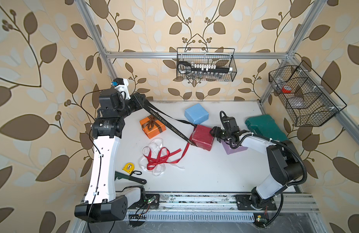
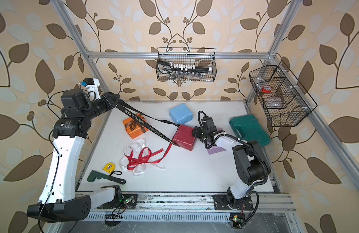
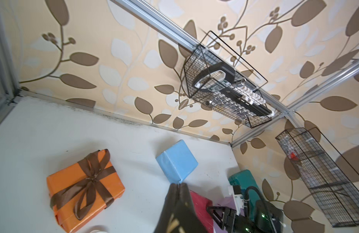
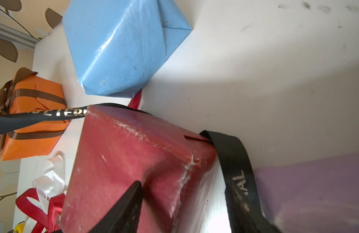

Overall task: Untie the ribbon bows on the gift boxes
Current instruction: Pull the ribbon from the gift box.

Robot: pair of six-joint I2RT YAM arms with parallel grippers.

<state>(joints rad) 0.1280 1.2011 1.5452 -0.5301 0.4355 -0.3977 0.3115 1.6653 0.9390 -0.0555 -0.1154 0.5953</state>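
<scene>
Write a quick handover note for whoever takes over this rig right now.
Left gripper: shut on the black ribbon, stretched taut from the dark red box.
Right gripper: against the dark red box; grip unclear.
Done: red ribbon and white ribbon lie loose on the table; blue box and lilac box are bare.
To do: free the black ribbon; untie the brown bow on the orange box.

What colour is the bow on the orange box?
Brown satin bow, tied across the orange box. It shows best in the left wrist view.
</scene>
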